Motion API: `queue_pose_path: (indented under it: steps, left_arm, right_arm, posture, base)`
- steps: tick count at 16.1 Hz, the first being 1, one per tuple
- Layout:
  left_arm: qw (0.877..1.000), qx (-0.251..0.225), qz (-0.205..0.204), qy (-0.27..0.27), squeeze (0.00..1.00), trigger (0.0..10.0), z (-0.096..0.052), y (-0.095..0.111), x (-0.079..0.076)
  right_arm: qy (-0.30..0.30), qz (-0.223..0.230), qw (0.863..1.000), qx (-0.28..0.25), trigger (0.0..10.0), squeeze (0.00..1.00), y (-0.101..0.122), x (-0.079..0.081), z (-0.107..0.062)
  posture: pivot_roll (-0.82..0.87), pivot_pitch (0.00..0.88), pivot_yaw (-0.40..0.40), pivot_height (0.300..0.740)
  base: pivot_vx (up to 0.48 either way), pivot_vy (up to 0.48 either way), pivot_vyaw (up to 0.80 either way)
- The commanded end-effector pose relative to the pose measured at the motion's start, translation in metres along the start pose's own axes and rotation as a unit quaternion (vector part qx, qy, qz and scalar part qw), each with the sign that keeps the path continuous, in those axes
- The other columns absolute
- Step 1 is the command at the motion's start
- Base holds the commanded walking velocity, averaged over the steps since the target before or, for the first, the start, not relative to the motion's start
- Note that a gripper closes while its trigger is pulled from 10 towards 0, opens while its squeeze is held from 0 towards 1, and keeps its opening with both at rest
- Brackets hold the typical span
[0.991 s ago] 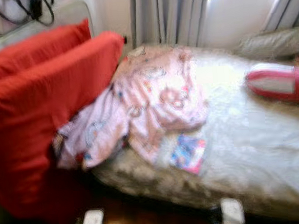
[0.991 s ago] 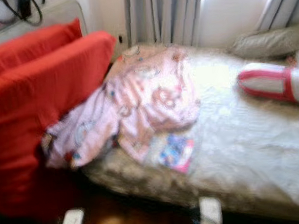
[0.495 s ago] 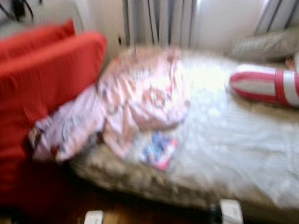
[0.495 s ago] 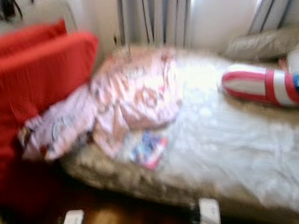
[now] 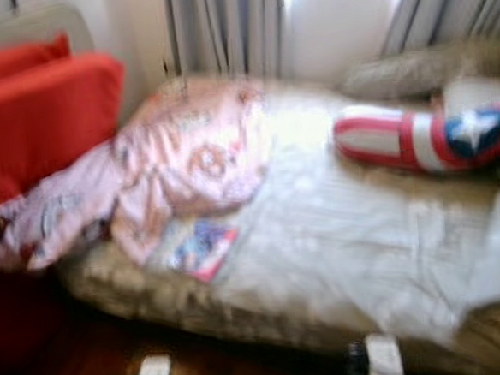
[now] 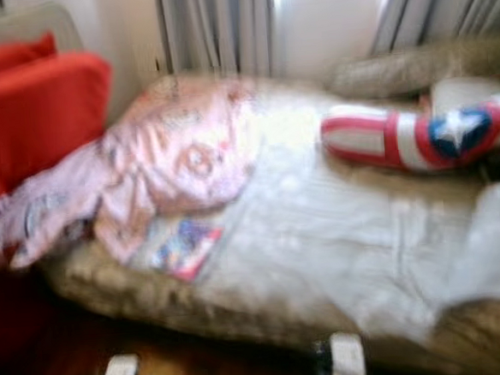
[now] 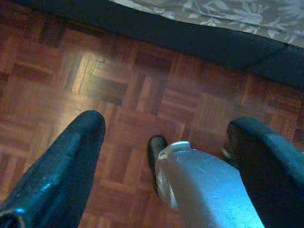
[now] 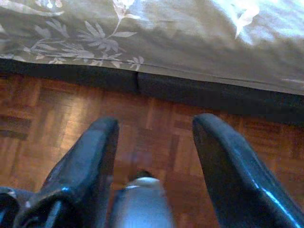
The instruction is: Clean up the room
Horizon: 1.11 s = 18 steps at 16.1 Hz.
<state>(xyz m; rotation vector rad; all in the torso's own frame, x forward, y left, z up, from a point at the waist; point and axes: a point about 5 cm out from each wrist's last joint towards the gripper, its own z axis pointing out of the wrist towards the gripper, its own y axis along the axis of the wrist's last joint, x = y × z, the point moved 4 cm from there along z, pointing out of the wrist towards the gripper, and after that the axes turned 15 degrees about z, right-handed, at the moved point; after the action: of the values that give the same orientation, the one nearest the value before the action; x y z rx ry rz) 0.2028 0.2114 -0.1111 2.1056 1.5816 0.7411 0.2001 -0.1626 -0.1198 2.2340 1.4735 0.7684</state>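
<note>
Nearest the camera, at 6 o'clock in the head views, two pale robot parts sit low over the parquet floor (image 7: 142, 95), one at lower left and one at lower right (both blurred). Left gripper (image 7: 166, 137): hangs over the wood floor, fingers (image 7: 71, 156) spread wide, nothing between them; a silver robot part lies below it. Right gripper (image 8: 154, 137): likewise parted and empty, pointing at the floor just short of the bed's dark base, with the leaf-patterned bedspread (image 8: 190, 33) hanging above that base.

Beyond the floor stands the bed (image 5: 340, 241), running from 8 o'clock to 3 o'clock across the head views, covered in the pale spread. On its near left portion, at about 8 o'clock, lies a small flat colourful packet (image 5: 201, 249), blue and pink (its print is too blurred to read). Touching the packet's far edge, at 10 o'clock, is a heap of pink patterned cloth (image 5: 187, 153), one end of which trails off the bed's left end toward a red cushion (image 5: 40, 125) at 9 o'clock.

Farther back, at 2 o'clock, a red-and-white striped pillow (image 5: 427, 136) with a blue disc and white star rests on the spread, well apart from the pink cloth. Behind it lies a grey-beige pillow (image 5: 405, 69). At 12 o'clock, grey curtains (image 5: 222, 26) hang beside a bright window (image 5: 337, 18).
</note>
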Motion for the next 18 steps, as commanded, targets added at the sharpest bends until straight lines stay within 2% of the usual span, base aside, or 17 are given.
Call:
queue_pose_path:
  steps: [1, 6, 18]
  left_arm:
    - [1.0, -0.002, 0.003, -0.007, 0.0, 10.0, 0.0013, 0.0027, -0.0057]
    - [1.0, -0.004, -0.002, -0.003, 0.0, 10.0, 0.0019, 0.0047, -0.0049]
    - [1.0, -0.003, -0.001, -0.004, 0.0, 10.0, 0.0027, 0.0071, -0.0042]
  right_arm:
    - [-0.017, -0.001, 1.0, -0.001, 10.0, 0.0, 0.0025, -0.0121, -0.0011]
    - [-0.022, -0.002, 1.0, 0.002, 10.0, 0.0, 0.0028, -0.0147, -0.0011]
    - [-0.024, 0.006, 1.0, -0.008, 10.0, 0.0, 0.0088, -0.0146, -0.0003]
  posture:
    - [0.07, 0.0, -0.011, 0.74]
    - [0.07, 0.0, -0.017, 0.74]
    - [0.06, 0.013, -0.007, 0.74]
  base:
    - [0.0, -0.458, 0.0]
    - [0.0, -0.46, -0.69]
    - [0.0, -0.46, 0.0]
